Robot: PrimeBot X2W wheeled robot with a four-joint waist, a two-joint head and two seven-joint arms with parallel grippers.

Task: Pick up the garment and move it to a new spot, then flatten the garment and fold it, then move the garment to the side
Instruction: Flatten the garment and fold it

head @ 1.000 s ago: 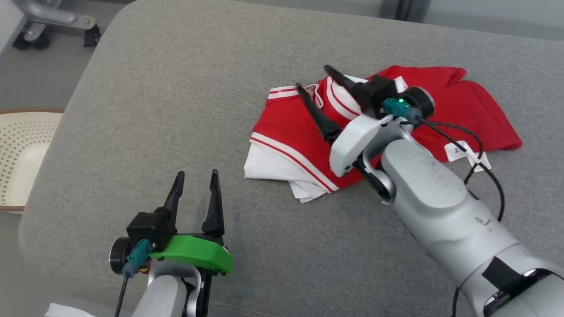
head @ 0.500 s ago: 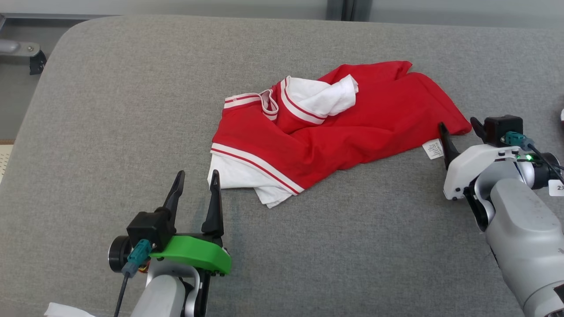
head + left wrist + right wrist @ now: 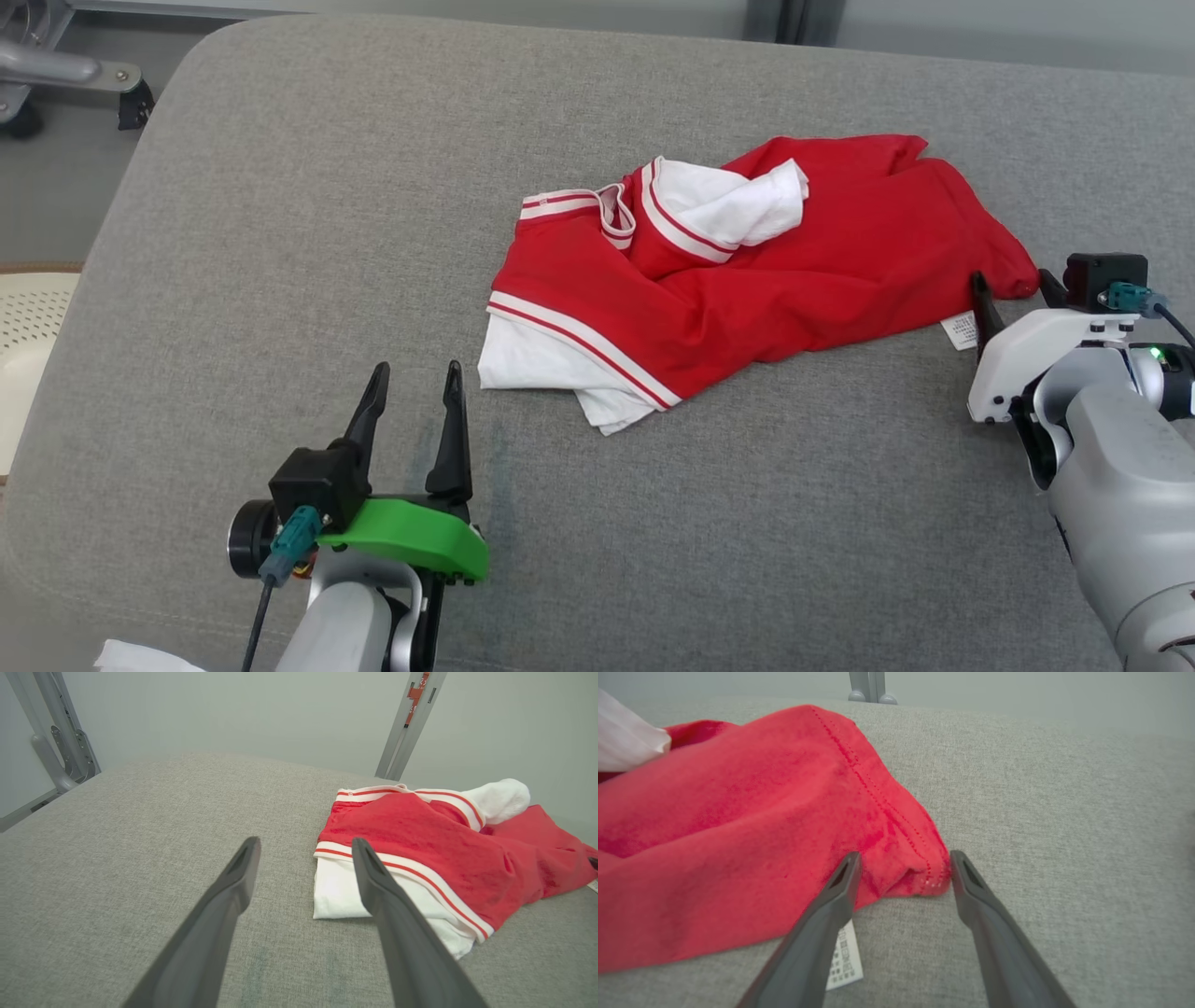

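Red shirt (image 3: 747, 280) lies crumpled mid-cushion (image 3: 280, 233) in head view. Left gripper (image 3: 415, 369) is spread and empty, near the shirt's white part. Right gripper (image 3: 1010, 277) is spread at its red corner. Left wrist: nothing between my fingers. Right wrist: the hem corner sits just between the tips, care label (image 3: 845, 952) beside. Risk I see: a shallow bite slips off, or I pinch only the label.

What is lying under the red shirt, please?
White cloth pokes out under the striped edge of the shirt, a label under its right corner. The grey cushion lies below; anything more is hidden.
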